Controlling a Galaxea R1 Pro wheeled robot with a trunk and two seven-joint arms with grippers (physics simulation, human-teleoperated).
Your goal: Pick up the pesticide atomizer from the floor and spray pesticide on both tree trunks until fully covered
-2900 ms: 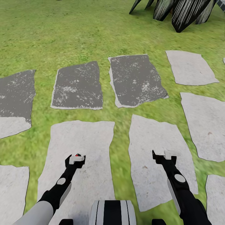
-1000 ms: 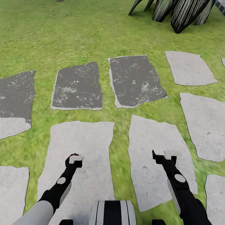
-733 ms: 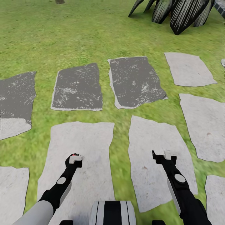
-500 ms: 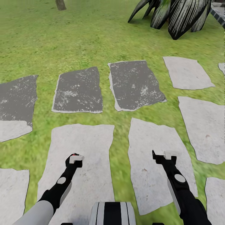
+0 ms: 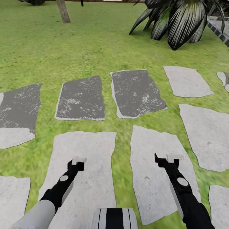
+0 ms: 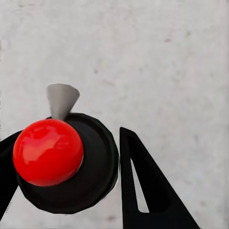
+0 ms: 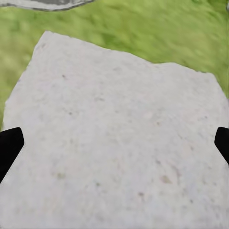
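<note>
The pesticide atomizer [image 6: 93, 167] is a dark round bottle with a red ball cap [image 6: 47, 151] and a grey cone nozzle [image 6: 62, 99]. It sits between the black fingers [image 6: 143, 186] of my left gripper [image 5: 77, 162], which is shut on it, low over a pale paving stone [image 5: 92, 165]. My right gripper [image 5: 170, 157] hangs open over another pale stone [image 7: 119, 133], with nothing between its fingers. One grey-brown tree trunk [image 5: 64, 12] rises from the grass left of centre.
Dark grey stones [image 5: 81, 98] and light grey stones [image 5: 186, 81] lie in rows on the green lawn [image 5: 79, 47]. A broad-leaved striped plant [image 5: 178, 19] stands at the far right. A grey edge [image 5: 219, 30] shows beyond it.
The head camera has tilted up, so the stones slid down the picture and the tree trunk and more of the striped plant came into view. The right arm kept its pose; the left arm shifted a little.
</note>
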